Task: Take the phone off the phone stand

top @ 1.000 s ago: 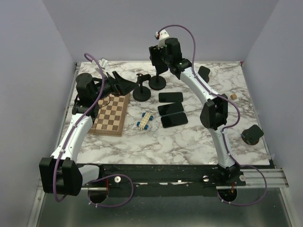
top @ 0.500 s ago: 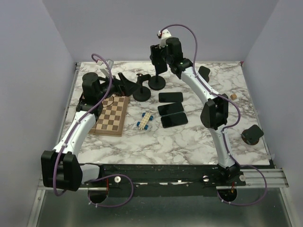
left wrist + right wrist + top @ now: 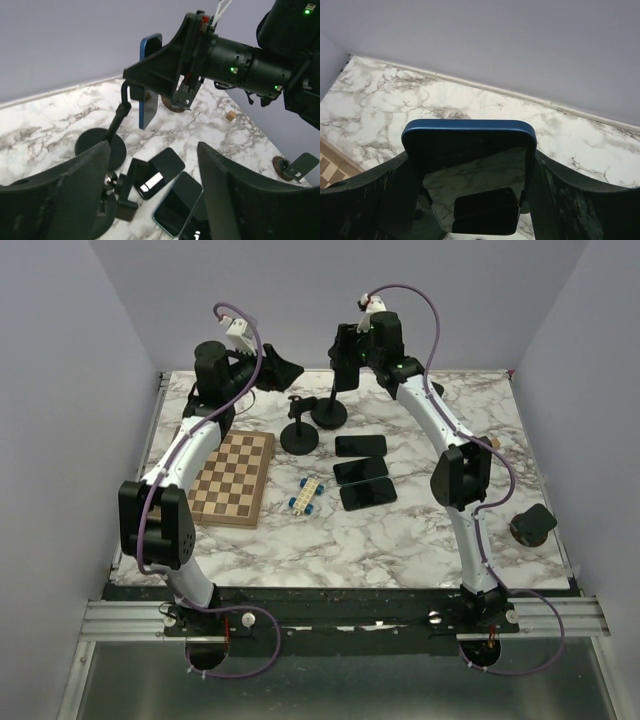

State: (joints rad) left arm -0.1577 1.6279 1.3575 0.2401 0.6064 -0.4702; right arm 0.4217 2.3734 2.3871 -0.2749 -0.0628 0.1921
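At the middle of the marble surface (image 3: 400, 540) a small blue toy car (image 3: 307, 496) lies between a chessboard (image 3: 232, 478), which is toward the left edge, and three dark phones (image 3: 361, 469) lying flat in a row. Beyond them stand two black phone stands, the nearer stand (image 3: 300, 436) and, just behind it toward the far edge, the far stand (image 3: 331, 416).

Over the far stand the right gripper (image 3: 470, 170) is clamped on the blue phone (image 3: 469, 145), one finger on each long side, holding it upright on end. In the left wrist view the phone sits right beside the cradle at the top of that stand's stem. Whether it touches the cradle cannot be told.

The left gripper (image 3: 152, 160) hangs in the air toward the far left corner with its fingers (image 3: 80, 195) spread wide and nothing between them, pointed at the phone.
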